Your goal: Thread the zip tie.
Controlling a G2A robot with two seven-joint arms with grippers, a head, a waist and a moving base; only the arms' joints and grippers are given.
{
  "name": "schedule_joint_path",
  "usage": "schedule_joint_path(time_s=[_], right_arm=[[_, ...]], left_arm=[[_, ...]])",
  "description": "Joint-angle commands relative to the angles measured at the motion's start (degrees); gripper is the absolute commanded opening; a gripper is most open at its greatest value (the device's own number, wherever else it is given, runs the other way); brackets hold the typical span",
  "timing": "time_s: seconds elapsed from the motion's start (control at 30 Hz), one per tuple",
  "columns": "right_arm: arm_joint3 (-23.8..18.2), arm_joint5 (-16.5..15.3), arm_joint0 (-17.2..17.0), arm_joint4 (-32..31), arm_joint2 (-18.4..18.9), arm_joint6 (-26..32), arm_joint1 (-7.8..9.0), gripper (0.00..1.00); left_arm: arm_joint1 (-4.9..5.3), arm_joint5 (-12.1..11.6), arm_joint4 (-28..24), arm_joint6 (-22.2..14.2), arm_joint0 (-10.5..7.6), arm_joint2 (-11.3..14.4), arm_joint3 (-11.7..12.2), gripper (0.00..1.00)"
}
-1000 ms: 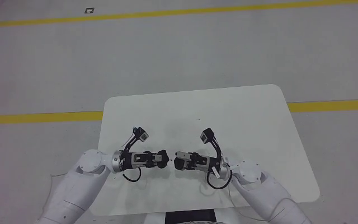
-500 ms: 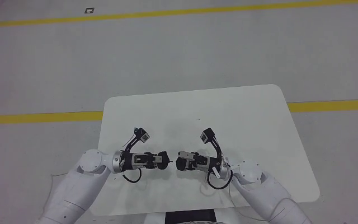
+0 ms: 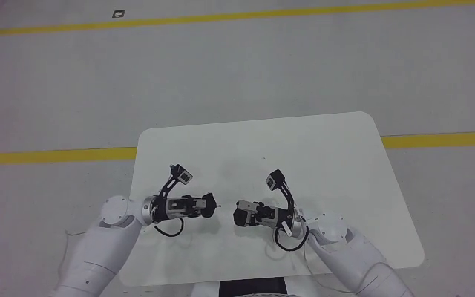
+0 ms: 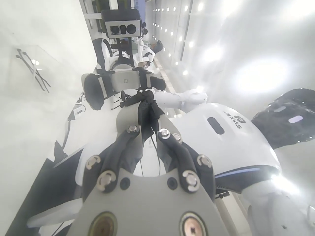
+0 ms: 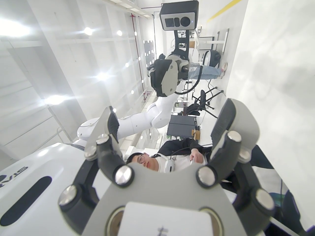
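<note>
Over white table, clamping black zip tie between closed left gripper fingers; holding right gripper spread wide, gripping nothing, facing it close by.

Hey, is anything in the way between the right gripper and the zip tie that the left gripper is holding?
Nothing visible stands between them. The left gripper is shut on the zip tie, and the open right gripper faces it across a bare gap over the white table.
</note>
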Motion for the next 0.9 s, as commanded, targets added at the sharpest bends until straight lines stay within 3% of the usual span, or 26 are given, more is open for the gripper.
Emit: schedule_joint_path(time_s=[0.0, 0.27, 0.8, 0.87], right_arm=[[0.00, 0.00, 0.00, 0.00, 0.00, 0.00, 0.00, 1.00], [0.00, 0.00, 0.00, 0.00, 0.00, 0.00, 0.00, 1.00], [0.00, 0.00, 0.00, 0.00, 0.00, 0.00, 0.00, 1.00], [-0.54, 0.61, 0.03, -2.31, 0.48, -1.63, 0.14, 1.00]], left_arm=[[-0.45, 0.00, 0.99, -0.02, 0.10, -0.26, -0.02, 0.00], [-2.12, 0.00, -1.22, -0.02, 0.54, -0.77, 0.53, 0.00], [-2.15, 0.00, -1.45, -0.02, 0.54, -0.72, 0.48, 0.00], [-2.15, 0.00, -1.45, -0.02, 0.54, -0.72, 0.48, 0.00]])
